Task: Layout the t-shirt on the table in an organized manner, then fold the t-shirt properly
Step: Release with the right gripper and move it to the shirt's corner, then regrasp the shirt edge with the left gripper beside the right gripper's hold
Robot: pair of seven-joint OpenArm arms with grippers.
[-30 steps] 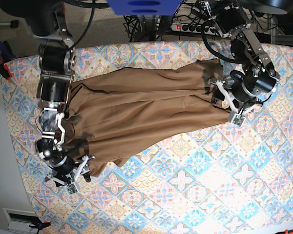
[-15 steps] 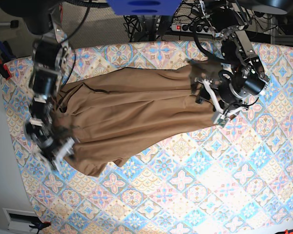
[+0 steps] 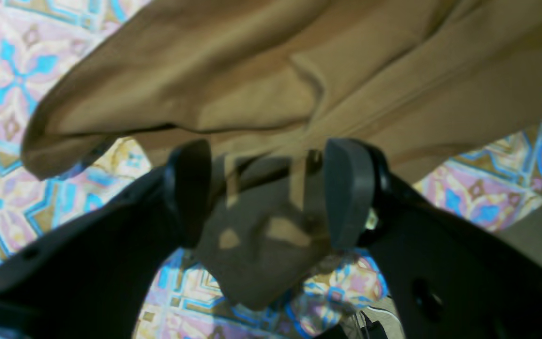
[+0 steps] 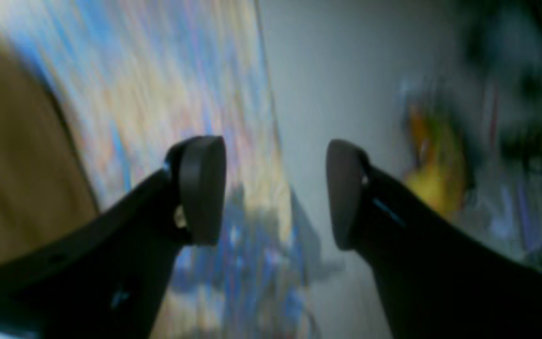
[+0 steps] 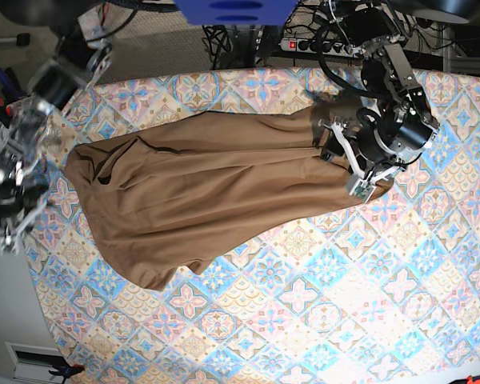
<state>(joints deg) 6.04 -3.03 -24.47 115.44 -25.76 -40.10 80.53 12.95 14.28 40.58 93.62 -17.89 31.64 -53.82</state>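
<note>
Base view shows us the tan-brown t-shirt (image 5: 216, 188) spread lengthwise across the upper half of the patterned table (image 5: 368, 304), wrinkled, with long folds running along it and its near-left corner drooping toward a rounded point. One end bunches under our left gripper (image 5: 354, 164), which sits over the cloth on that view's right; the other end reaches almost to the table's left edge.

From the left wrist camera we see that gripper's two dark pads (image 3: 346, 188) standing well apart, released, with a flap of the t-shirt (image 3: 261, 84) lying in shadow between and below them; we cannot tell whether either pad touches the cloth. Tiled tabletop (image 3: 3, 94) shows on both sides of the fabric.

Our right gripper (image 5: 8, 212) is out past the table's left edge, clear of the shirt. Its wrist view is heavily blurred, yet the jaws plainly gape with nothing between them (image 4: 273, 193); tan cloth (image 4: 12, 179) shows at far left.

A power strip (image 5: 316, 46) lies beyond the table's far edge.
</note>
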